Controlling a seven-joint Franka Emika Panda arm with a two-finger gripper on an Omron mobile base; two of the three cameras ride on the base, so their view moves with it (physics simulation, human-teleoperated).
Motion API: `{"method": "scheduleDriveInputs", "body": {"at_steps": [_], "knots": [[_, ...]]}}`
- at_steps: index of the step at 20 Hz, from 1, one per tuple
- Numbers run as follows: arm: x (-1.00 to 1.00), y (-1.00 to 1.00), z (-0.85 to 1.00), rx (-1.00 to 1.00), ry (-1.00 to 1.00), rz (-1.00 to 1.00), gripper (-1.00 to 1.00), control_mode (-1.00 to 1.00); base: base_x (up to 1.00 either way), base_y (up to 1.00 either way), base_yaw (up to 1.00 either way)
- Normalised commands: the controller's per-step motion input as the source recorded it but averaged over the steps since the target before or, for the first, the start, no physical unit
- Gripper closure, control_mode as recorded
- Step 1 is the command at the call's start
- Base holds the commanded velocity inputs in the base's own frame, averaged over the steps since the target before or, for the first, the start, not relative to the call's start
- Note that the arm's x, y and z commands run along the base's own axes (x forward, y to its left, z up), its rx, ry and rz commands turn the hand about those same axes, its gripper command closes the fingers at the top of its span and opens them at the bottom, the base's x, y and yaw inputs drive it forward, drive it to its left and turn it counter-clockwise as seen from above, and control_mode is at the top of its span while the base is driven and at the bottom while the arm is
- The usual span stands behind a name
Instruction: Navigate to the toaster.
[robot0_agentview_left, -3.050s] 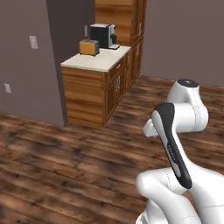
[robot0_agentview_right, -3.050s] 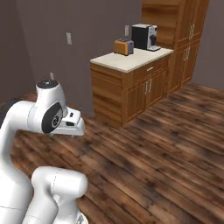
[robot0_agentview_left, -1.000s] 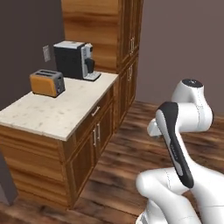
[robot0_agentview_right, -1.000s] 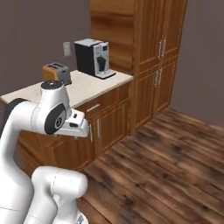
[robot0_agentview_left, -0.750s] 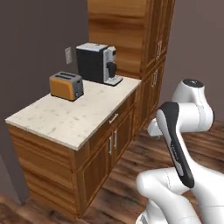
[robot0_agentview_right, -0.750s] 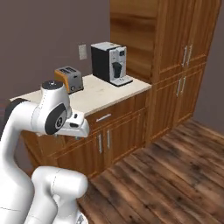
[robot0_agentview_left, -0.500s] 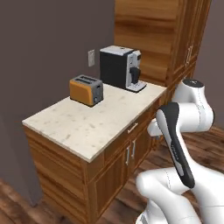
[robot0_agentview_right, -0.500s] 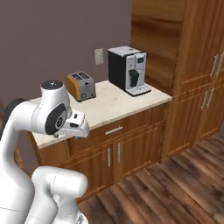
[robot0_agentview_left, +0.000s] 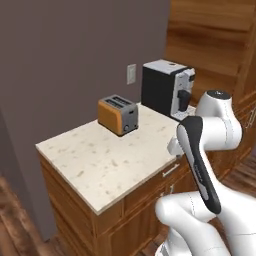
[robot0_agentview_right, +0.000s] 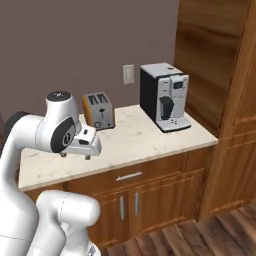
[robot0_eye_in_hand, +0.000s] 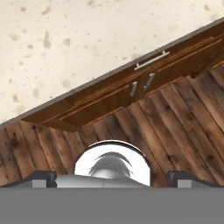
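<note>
Toaster (robot0_agentview_left: 118, 115): left base view, orange sides, grey top and end panel, upright near the back of the speckled countertop (robot0_agentview_left: 95, 160), below the wall outlet (robot0_agentview_left: 131, 73).
Coffee machine (robot0_agentview_left: 166, 89): same view, black and silver, taller, near the toaster on its right.
Toaster, right base view (robot0_agentview_right: 98, 111): at the wall, partly behind the arm's upper joint; coffee machine (robot0_agentview_right: 164, 96) to its right.
Gripper (robot0_agentview_right: 75, 155): two short tips point down over the floor just in front of the counter; opening cannot be told.
Hand view: countertop edge (robot0_eye_in_hand: 78, 48), drawer handle (robot0_eye_in_hand: 151, 61), two cabinet door handles, wood floor (robot0_eye_in_hand: 175, 127).
</note>
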Motion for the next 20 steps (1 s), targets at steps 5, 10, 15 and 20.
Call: {"method": "scheduleDriveInputs", "body": {"at_steps": [5, 10, 15, 20], "knots": [[0.00, 0.00, 0.00, 0.00, 0.00, 0.00, -1.00, 1.00, 0.58, -0.28, 0.37], [0.00, 0.00, 0.00, 0.00, 0.00, 0.00, -1.00, 1.00, 0.49, -0.12, 0.39], [0.00, 0.00, 0.00, 0.00, 0.00, 0.00, -1.00, 1.00, 0.57, -0.20, 0.40], [0.00, 0.00, 0.00, 0.00, 0.00, 0.00, -1.00, 1.00, 0.51, -0.42, 0.41]]}}
